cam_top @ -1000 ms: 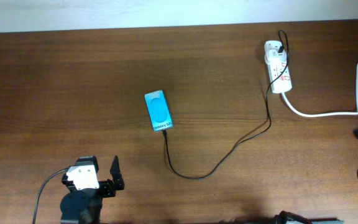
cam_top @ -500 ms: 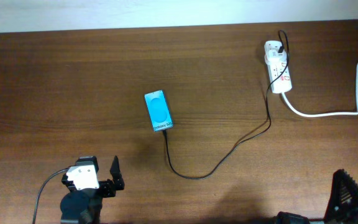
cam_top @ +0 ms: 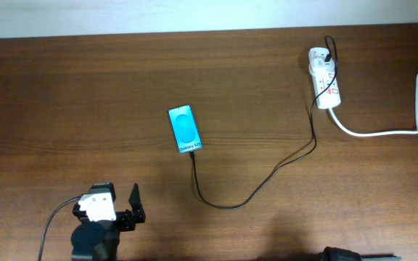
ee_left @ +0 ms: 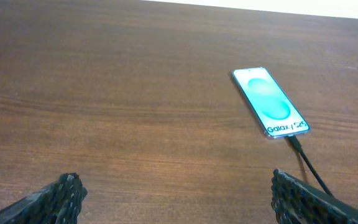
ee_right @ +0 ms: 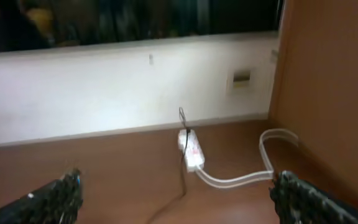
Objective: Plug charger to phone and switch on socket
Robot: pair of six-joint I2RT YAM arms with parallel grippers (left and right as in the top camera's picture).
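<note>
The right pincer (ee_right: 176, 185), wide and empty like the left pincer (ee_left: 176, 182), is now withdrawn past 5 o'clock; the task is judged likely finished.

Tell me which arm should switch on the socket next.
Right, likely. The socket lies at the far right and the right wrist camera faces it; the left fingers sit bottom-left, short of the phone.
</note>
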